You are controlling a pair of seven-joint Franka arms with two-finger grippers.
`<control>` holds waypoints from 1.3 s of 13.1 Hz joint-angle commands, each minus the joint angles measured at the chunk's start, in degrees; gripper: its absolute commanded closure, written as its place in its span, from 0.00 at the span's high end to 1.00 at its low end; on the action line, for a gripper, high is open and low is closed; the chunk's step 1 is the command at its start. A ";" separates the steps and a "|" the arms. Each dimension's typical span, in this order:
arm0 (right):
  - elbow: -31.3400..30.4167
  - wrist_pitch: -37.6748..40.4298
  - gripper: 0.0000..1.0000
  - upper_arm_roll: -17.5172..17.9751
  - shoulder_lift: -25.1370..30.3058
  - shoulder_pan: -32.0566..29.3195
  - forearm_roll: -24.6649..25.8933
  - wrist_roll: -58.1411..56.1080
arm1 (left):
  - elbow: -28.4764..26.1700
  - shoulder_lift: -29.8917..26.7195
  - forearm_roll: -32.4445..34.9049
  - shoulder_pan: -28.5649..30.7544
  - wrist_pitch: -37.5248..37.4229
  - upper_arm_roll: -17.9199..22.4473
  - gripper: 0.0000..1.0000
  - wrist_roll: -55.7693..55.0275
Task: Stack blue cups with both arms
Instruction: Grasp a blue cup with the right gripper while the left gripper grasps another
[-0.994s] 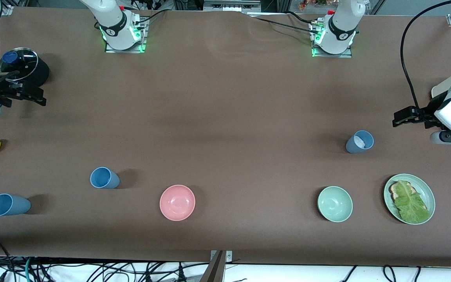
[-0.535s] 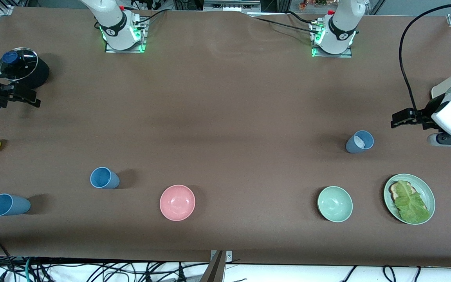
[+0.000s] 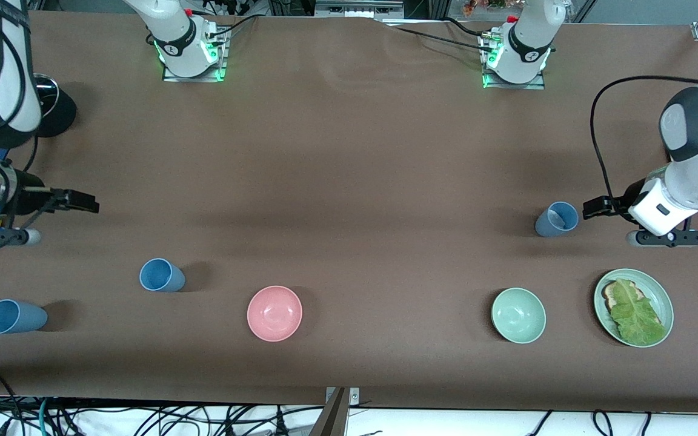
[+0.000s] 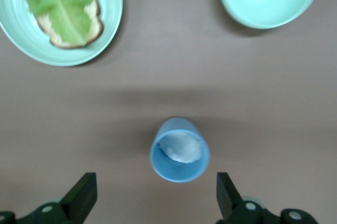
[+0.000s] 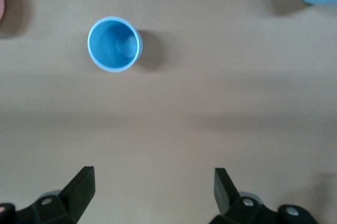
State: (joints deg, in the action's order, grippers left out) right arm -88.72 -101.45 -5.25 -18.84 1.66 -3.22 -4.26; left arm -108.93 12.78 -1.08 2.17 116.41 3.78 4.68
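A robotics lab, judging by two white arms bolted on metal base plates (image 3: 193, 71) with green status lights at the worktop (image 3: 349, 181) edge. Brown sheet covering the whole worktop, aluminium framing along the top rim, loose black cables (image 3: 143, 418) tangled below the near edge. Tableware laid out as test props.

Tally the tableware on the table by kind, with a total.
Blue tapered cups: 3
Round bowls: 2, pink and pale green
Pale green plate with lettuce on bread: 1
Total: 6
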 commanded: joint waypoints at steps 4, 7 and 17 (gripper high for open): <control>1.45 -9.97 1.00 0.33 -9.62 1.94 3.57 -0.23 | -15.60 -3.73 1.61 1.96 12.70 -0.45 1.00 2.53; 1.27 -15.78 1.00 0.42 -13.76 1.76 3.05 -0.23 | -16.75 -1.98 1.61 1.87 13.75 -0.45 1.00 2.62; 9.52 -19.49 0.98 1.74 -22.46 1.94 0.32 0.21 | -12.98 5.15 1.43 1.43 14.21 -0.53 0.00 2.26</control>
State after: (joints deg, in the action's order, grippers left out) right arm -83.42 -121.56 -3.90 -38.38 3.87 -2.10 -4.30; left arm -124.35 16.91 -1.08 4.01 132.17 3.45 6.55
